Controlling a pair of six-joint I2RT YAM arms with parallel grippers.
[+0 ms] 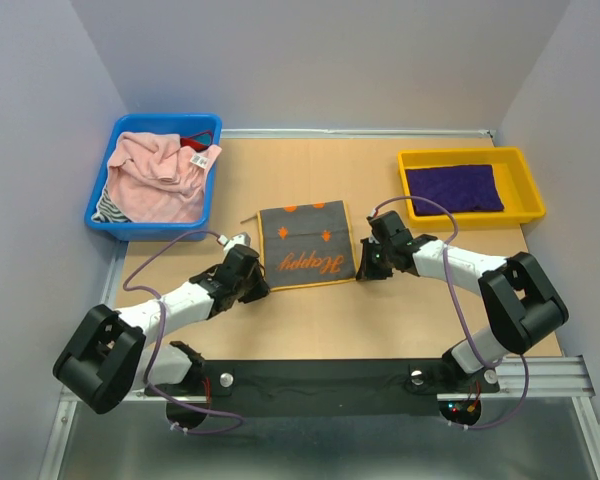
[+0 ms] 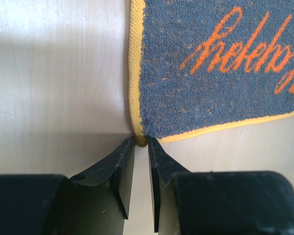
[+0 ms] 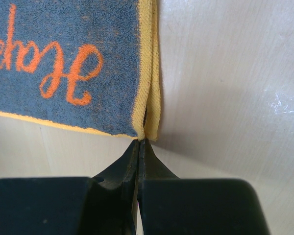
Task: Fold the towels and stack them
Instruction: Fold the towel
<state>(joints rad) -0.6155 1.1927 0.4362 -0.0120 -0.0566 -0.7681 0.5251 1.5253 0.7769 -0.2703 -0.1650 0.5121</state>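
Note:
The grey-and-orange "Happy" towel (image 1: 305, 245) lies flat at the table's middle, its right edge showing two layers. My left gripper (image 1: 255, 285) is at its near left corner. In the left wrist view the jaws stand a narrow gap apart with the yellow corner (image 2: 141, 141) between the tips. My right gripper (image 1: 365, 268) is at the near right corner, and its jaws are closed tight on the yellow hem (image 3: 146, 132). The pale pink towel (image 1: 155, 175) lies crumpled in the blue bin (image 1: 130, 228). The dark purple towel (image 1: 452, 188) lies flat in the yellow bin (image 1: 525, 210).
A striped cloth (image 1: 108, 208) and a red item (image 1: 195, 142) lie in the blue bin beside the pink towel. Walls close in the table at the back and on both sides. The arms' base rail (image 1: 310, 385) runs along the near edge.

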